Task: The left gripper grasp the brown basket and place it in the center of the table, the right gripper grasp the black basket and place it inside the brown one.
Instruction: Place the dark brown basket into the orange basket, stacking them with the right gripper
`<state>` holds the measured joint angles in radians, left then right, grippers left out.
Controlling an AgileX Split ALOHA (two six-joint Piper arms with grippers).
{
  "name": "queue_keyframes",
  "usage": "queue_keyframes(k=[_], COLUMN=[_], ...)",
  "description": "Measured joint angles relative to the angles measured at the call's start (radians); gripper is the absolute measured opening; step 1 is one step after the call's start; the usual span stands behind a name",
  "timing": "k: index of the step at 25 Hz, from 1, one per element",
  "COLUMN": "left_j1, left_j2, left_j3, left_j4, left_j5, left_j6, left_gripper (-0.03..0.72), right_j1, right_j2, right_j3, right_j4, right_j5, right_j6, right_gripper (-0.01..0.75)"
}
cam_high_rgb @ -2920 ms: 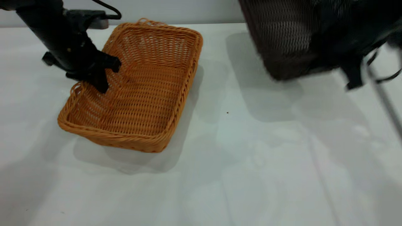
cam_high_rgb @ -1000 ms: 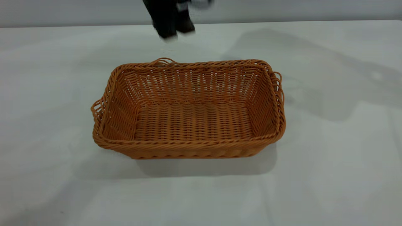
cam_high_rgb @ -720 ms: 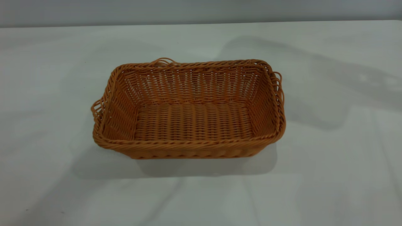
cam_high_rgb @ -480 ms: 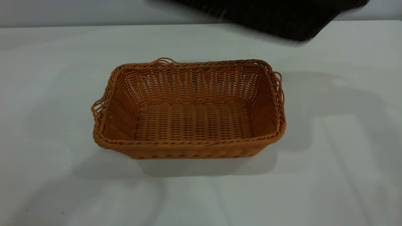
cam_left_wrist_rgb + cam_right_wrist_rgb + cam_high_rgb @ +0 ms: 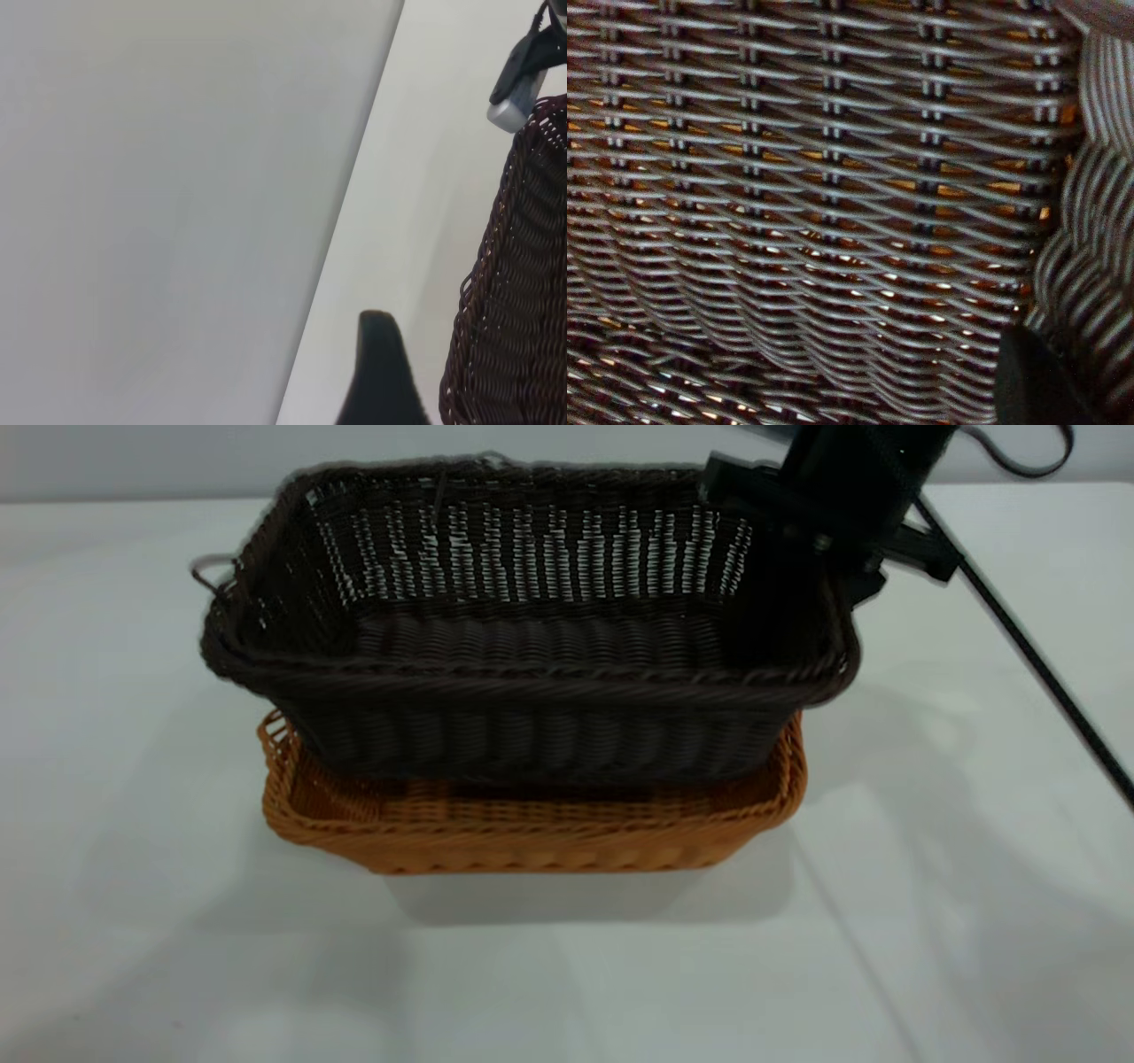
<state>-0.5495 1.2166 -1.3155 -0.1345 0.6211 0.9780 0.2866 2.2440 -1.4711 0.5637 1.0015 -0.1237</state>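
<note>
Over centre frame, the black basket hung above the brown basket.
Upper right, the right end effector pinched its rim, base lined up to nest; the brown one sat mid-bench. Left end effector: holding nothing, open or closed impossible to tell.

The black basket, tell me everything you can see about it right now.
The black basket is a rectangular, very dark brown woven wicker tray with a braided rim and a small loop handle at its left end. It sits upright, partly lowered into the brown basket, its rim well above that one's. The right hand holds its right end.
</note>
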Motion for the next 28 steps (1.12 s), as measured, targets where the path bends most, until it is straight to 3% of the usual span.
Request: queue_keyframes(k=[12,15,24,28], left_j1=[0.000,0.000,0.000,0.000], left_j2=[0.000,0.000,0.000,-0.010], left_j3=[0.001,0.001,0.001,0.001], left_j4=[0.047,0.047,0.047,0.047], left_j5=[0.000,0.000,0.000,0.000], left_j6=[0.000,0.000,0.000,-0.043], left_gripper=[0.463,0.463,0.463,0.463], right_j1=[0.004,0.004,0.004,0.004], right_j2=[0.039,0.039,0.003,-0.087], right_j3=[-0.001,-0.005,-0.009,-0.020], right_j4=[-0.022,-0.021,-0.036,-0.133], right_j5=[-0.162,-0.162,-0.045,0.023], right_j6=[0.014,0.007,-0.096,-0.105], right_gripper=[0.129,0.188,0.462,0.523])
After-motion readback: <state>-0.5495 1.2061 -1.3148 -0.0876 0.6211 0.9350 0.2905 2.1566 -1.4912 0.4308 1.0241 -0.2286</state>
